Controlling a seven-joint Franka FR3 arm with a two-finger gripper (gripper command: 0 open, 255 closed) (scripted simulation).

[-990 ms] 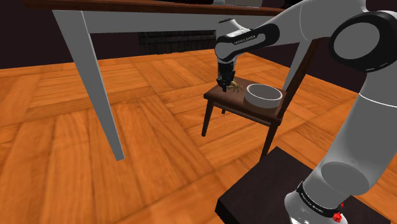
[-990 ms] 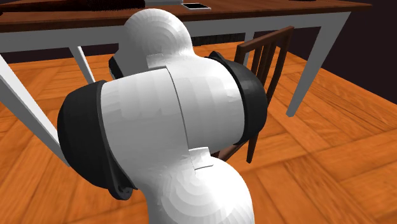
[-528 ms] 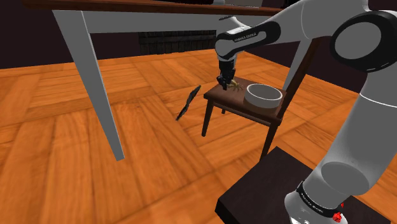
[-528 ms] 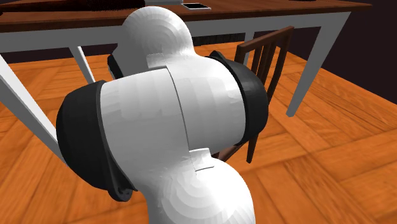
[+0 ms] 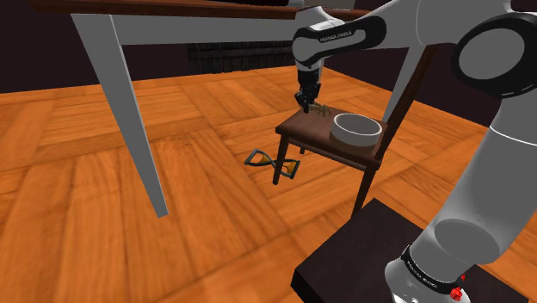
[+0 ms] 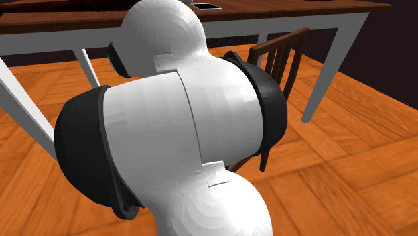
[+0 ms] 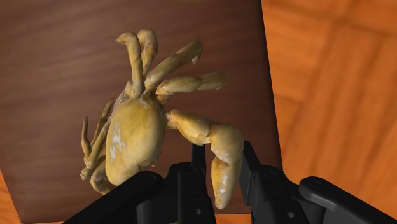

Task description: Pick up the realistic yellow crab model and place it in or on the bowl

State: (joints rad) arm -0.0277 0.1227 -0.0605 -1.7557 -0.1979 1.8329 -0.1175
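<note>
Wrist view: the jaws are clamped on one claw [image 7: 222, 162] of the yellow crab [image 7: 135, 137]. One black finger [image 7: 189, 184] sits on each side of that claw. The crab's shell and legs hang off to the side of the jaws, above the dark wooden chair seat [image 7: 57, 70].

Shoulder view: the crab [image 5: 319, 110] is at the far corner of the chair seat [image 5: 303, 138], under the down-pointing hand. The white bowl [image 5: 354, 134] stands on the same seat, near the crab, toward this view's right. Whether the crab's legs are clear of the seat cannot be told.

Step in hand, by judgement: lift after grasp. The next move calls for:
1. Enough height to clear the bowl's rim.
2. A short sideways carry until the crab is over the bowl.
3. A low release. The grip is on one claw only, so the body may swing or slip.

Differences between views:
- The wrist view shows the grip itself.
- The shoulder view shows the bowl and a dark looped object [image 5: 270, 161] on the floor by the chair's front leg.
- In the second exterior view, the white arm [image 6: 181, 134] stands before the seat. Beside it are the chair back [image 6: 281, 53] and a table leg [image 6: 331, 64].
</note>
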